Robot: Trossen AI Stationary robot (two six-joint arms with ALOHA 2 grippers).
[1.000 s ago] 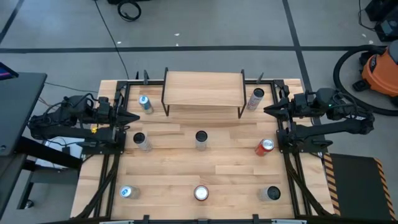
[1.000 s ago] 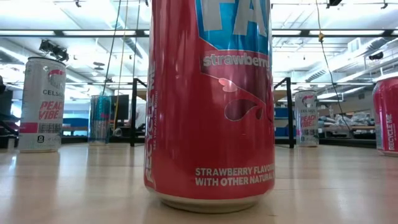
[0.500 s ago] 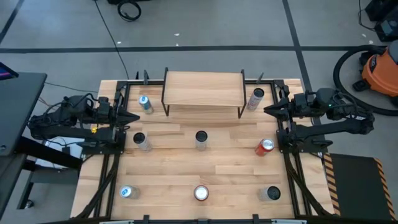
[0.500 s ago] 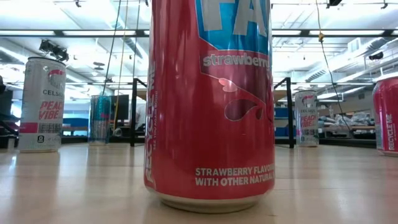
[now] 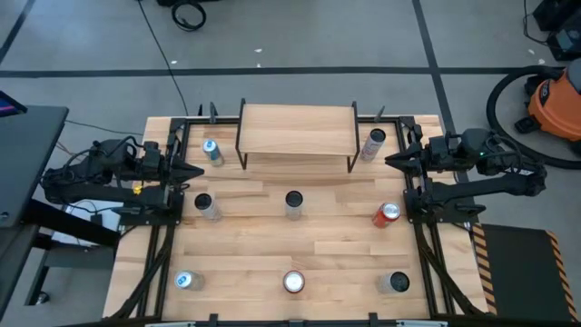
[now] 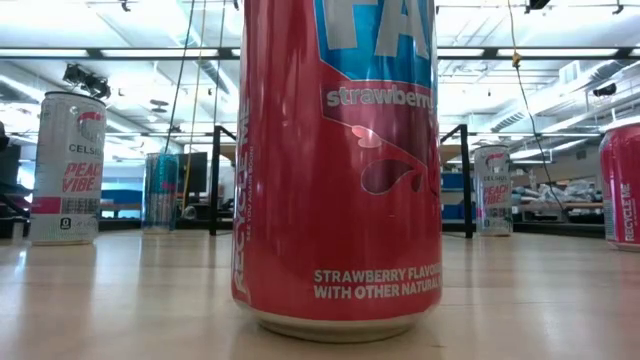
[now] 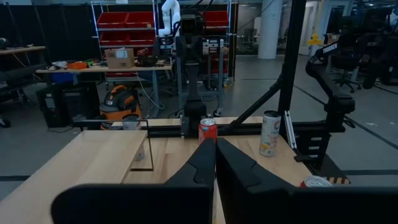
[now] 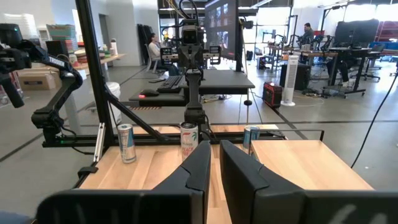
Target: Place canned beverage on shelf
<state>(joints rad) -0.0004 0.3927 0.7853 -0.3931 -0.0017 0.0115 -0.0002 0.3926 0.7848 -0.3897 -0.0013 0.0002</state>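
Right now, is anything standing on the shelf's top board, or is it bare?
Bare. In the high view the shelf shows only plain wood; the nearest cans, a blue-topped can and a pale can, stand on the table beside it.

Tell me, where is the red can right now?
In the high view the red can stands upright on the table's right side, just beside the right arm's base, forward of the shelf and right of the middle can.

Bare wooden shelf [image 5: 297, 130], cans [image 5: 293, 203] below
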